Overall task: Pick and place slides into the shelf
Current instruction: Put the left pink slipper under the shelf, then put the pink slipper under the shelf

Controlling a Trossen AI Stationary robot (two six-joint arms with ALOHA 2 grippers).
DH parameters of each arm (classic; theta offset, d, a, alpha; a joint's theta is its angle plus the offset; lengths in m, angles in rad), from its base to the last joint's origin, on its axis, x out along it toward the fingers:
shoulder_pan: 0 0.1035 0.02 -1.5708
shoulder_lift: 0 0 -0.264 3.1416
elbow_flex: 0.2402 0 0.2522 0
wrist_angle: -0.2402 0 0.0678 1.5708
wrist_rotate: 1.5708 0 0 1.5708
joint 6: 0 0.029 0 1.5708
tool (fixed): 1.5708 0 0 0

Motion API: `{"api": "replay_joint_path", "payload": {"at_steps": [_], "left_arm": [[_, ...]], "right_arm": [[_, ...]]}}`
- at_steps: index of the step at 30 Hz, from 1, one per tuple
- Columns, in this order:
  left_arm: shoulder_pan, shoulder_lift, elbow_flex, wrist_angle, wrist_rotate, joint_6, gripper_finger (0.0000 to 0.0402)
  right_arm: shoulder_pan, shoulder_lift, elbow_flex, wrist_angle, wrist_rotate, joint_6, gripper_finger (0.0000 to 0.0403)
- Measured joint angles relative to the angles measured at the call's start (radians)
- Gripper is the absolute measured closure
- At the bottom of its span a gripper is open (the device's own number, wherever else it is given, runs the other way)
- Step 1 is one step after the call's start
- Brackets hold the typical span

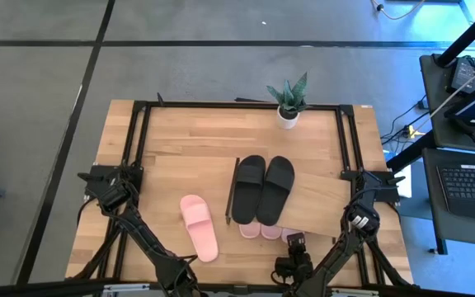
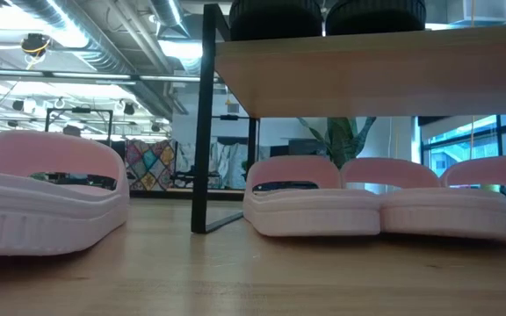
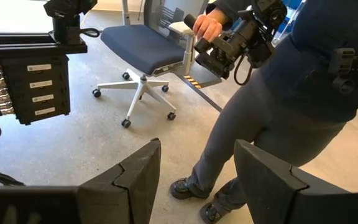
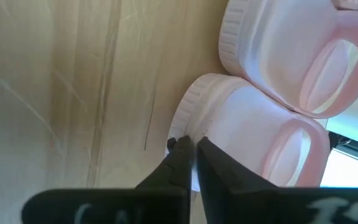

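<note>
A black pair of slides lies on the shelf's top board. Under the board, pink slides stand on the table; their heels peek out at the near side. One more pink slide lies alone on the table left of the shelf. My right gripper is at the shelf's near edge, nearly shut at the heel of a pink slide. My left gripper is open at the near edge, pointing off the table at the room. My right gripper is at the heel rim of the pink slide with its two fingers nearly shut, coming low from the table's near side, along the slide. The slide lies flat on the table beside another pink slide.
A potted plant stands at the table's far edge. The shelf's dark side post stands between the lone slide and those under the board. Bare wood lies left of the shelf. A person with a camera stands in front of my left gripper.
</note>
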Motion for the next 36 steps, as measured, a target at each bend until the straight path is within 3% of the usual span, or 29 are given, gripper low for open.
{"api": "replay_joint_path", "payload": {"at_steps": [7,20,27,33,36], "left_arm": [[0.0,0.0,0.0,-0.001,0.0,0.006,0.0206],[0.0,0.0,0.0,-0.002,0.0,0.008,0.0206],[0.0,0.0,0.0,-0.002,0.0,0.008,0.0206],[-0.001,0.0,0.0,-0.002,0.029,0.0,0.0206],[-0.002,0.0,0.0,0.0,0.031,-0.012,0.0206]], "right_arm": [[0.003,0.0,0.0,0.0,0.003,0.0,0.0338],[0.006,0.001,0.042,0.005,0.002,0.023,0.0202],[0.012,0.001,0.208,0.005,-0.002,0.055,0.0185],[0.048,0.0,0.463,0.011,0.011,0.136,0.0185],[0.062,-0.094,0.395,0.177,0.013,0.186,0.0185]]}}
